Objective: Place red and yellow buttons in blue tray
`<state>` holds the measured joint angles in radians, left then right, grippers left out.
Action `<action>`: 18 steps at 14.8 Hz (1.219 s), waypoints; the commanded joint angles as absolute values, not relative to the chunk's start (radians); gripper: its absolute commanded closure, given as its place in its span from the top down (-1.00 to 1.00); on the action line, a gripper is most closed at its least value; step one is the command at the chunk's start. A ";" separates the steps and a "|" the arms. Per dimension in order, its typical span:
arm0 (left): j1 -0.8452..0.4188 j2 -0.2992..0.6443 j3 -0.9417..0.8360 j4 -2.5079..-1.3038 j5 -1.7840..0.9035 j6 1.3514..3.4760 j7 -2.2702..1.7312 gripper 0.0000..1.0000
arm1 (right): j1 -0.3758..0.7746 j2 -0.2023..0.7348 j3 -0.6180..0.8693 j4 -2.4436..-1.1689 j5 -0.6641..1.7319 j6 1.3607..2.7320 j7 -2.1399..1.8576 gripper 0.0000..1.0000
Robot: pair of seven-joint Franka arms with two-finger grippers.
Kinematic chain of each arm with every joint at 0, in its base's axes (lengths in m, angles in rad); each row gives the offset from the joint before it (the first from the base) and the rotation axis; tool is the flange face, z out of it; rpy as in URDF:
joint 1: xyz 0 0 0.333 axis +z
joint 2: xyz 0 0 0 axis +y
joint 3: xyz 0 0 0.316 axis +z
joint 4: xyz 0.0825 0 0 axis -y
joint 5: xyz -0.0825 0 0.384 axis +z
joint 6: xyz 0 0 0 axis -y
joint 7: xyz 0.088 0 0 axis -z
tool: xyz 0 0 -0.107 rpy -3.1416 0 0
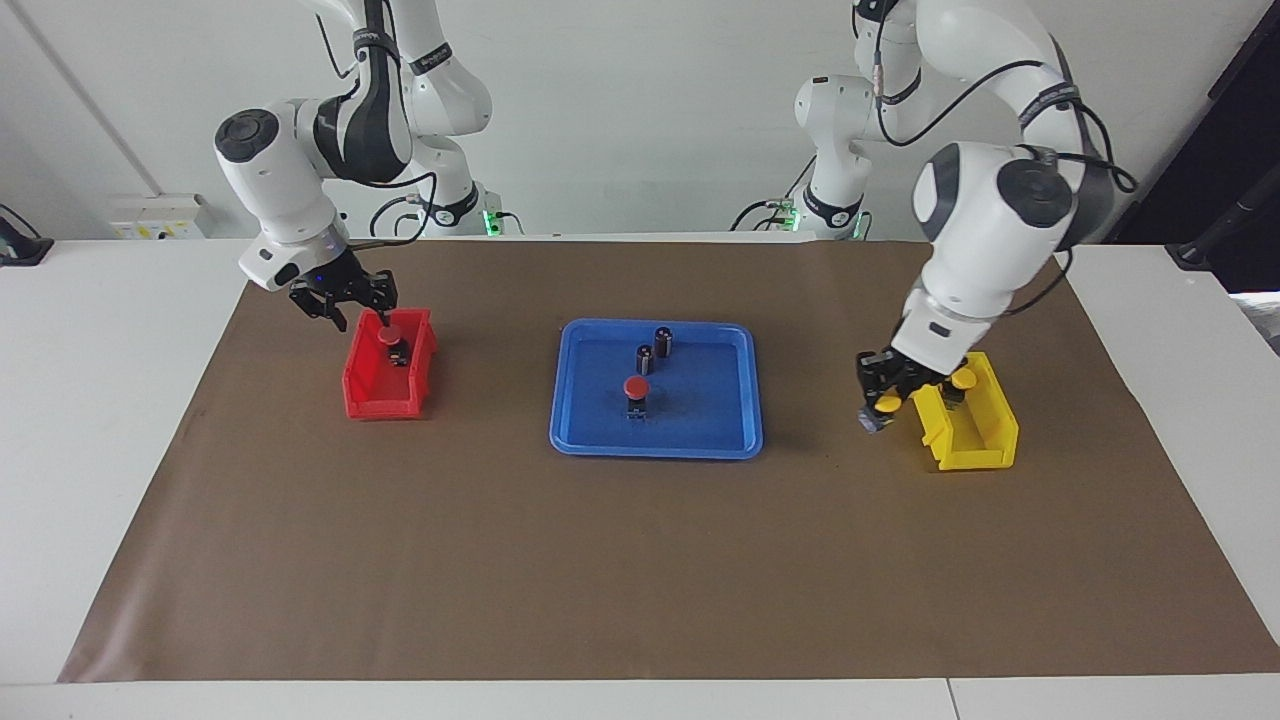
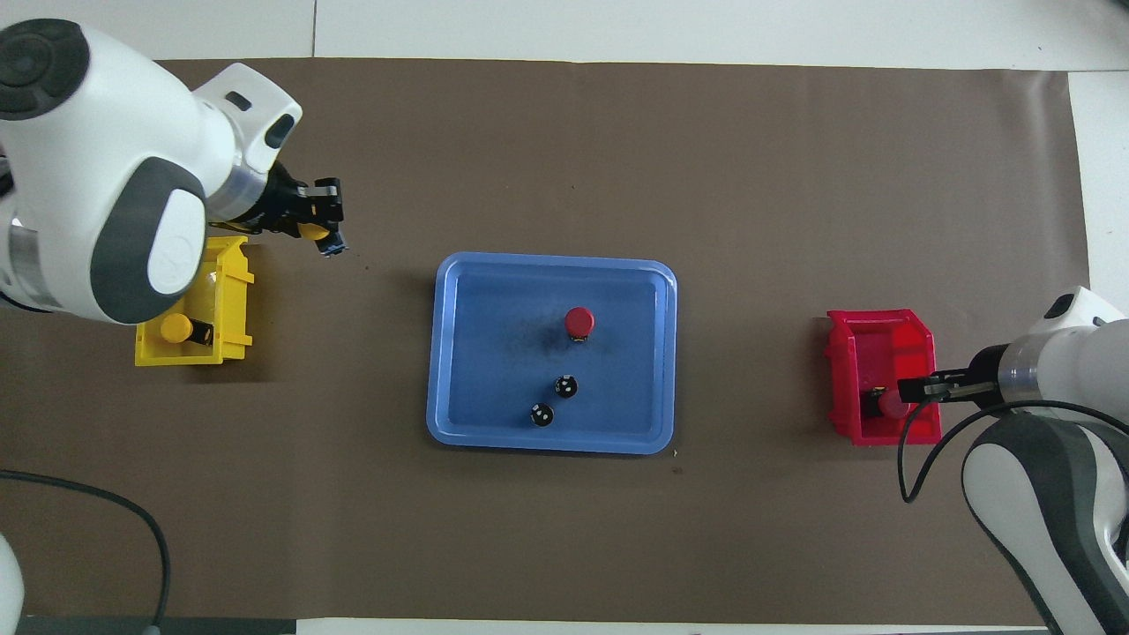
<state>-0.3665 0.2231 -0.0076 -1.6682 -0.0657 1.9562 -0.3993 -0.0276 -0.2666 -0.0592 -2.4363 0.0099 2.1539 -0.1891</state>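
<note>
Two Franka arms, glossy white shells w/ rounded joints, dark grey round end caps & grey bands, black cables looped along both, black label bands w/ white lettering, small black two-finger left gripper (image 1: 884,392) & right gripper (image 1: 343,301), green lights at bases.

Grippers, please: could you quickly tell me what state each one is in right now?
Left gripper: closed on a yellow button, beside the yellow bin.
Right gripper: over the red bin; part open.

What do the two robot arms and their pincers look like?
Both arms are glossy white with rounded shells, dark grey joint caps and black bands lettered in white. Black cables loop along each arm. The left pincer and right pincer are small, black and two-fingered, mounted below white wrists.
</note>
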 commanded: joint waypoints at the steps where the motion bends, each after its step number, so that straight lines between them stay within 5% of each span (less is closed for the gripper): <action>1: -0.489 0.213 0.011 -1.723 -0.104 2.025 -0.453 -0.97 | -0.029 -0.261 -0.049 -2.461 0.017 2.194 -0.204 0.30; 6: -0.621 0.255 0.009 -1.745 -0.110 2.072 -0.497 -0.97 | -0.028 -0.247 -0.049 -2.505 0.018 2.256 -0.204 0.23; 18: -0.669 0.322 0.005 -1.818 -0.140 2.212 -0.495 -0.97 | -0.012 -0.230 -0.049 -2.542 0.020 2.279 -0.218 0.23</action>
<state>-0.6523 0.3304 -0.0088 -1.7963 -0.1075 2.1742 -0.4983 -0.0035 -0.2133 -0.0502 -2.5190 0.0112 2.2584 -0.1892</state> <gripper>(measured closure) 0.590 0.383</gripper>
